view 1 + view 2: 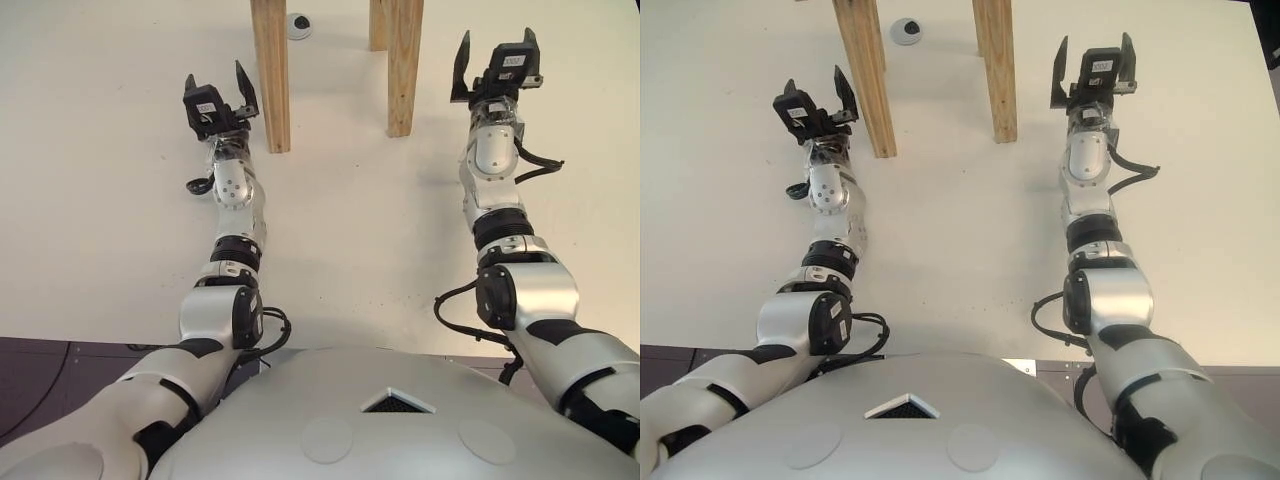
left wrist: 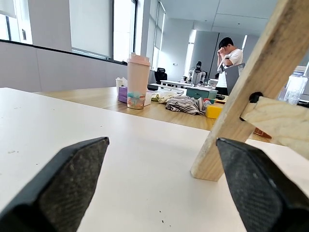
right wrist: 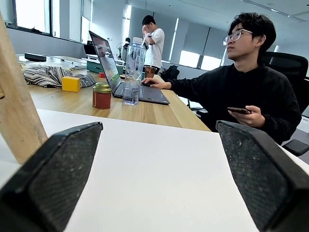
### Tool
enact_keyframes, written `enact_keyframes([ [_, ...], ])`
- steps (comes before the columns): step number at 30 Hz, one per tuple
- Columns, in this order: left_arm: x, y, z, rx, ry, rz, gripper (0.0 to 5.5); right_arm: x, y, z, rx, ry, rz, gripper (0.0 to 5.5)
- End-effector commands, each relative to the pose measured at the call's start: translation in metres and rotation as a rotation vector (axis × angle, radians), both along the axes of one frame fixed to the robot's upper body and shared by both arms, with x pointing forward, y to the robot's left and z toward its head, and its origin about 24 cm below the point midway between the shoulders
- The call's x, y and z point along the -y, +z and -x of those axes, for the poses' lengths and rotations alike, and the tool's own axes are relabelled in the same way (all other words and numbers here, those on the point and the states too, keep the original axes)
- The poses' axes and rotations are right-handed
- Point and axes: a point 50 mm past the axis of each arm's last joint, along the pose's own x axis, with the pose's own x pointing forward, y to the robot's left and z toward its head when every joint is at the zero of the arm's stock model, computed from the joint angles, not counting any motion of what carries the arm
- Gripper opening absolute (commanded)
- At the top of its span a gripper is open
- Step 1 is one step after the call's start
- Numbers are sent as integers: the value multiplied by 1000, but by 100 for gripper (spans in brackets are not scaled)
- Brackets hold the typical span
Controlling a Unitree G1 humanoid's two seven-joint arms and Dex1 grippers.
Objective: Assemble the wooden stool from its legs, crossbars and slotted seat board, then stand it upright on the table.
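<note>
The wooden stool (image 1: 995, 70) stood on its legs on the white tabletop (image 1: 110, 200), ahead of both arms. The near left leg (image 1: 270, 75) and the near right leg (image 1: 404, 65) had their feet on the surface, with a third leg (image 1: 378, 25) behind the right one. A crossbar (image 2: 282, 123) met the left leg. The left gripper (image 1: 215, 78) was just beside the left leg, on its outer side, its fingers (image 2: 67, 188) apart and holding nothing. The right gripper (image 1: 497, 38) was near the right leg, also on the outer side, fingers apart and empty. A small white dome (image 1: 299, 25) sat farther back between the legs.
</note>
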Motion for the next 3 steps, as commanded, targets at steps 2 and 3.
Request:
enact_keyframes([
  [2,-2,-7,10,-10,37,-1,409,5,4,1,7,36,52,435],
  [3,-4,-8,10,-14,38,-4,409,3,4,2,9,42,54,435],
])
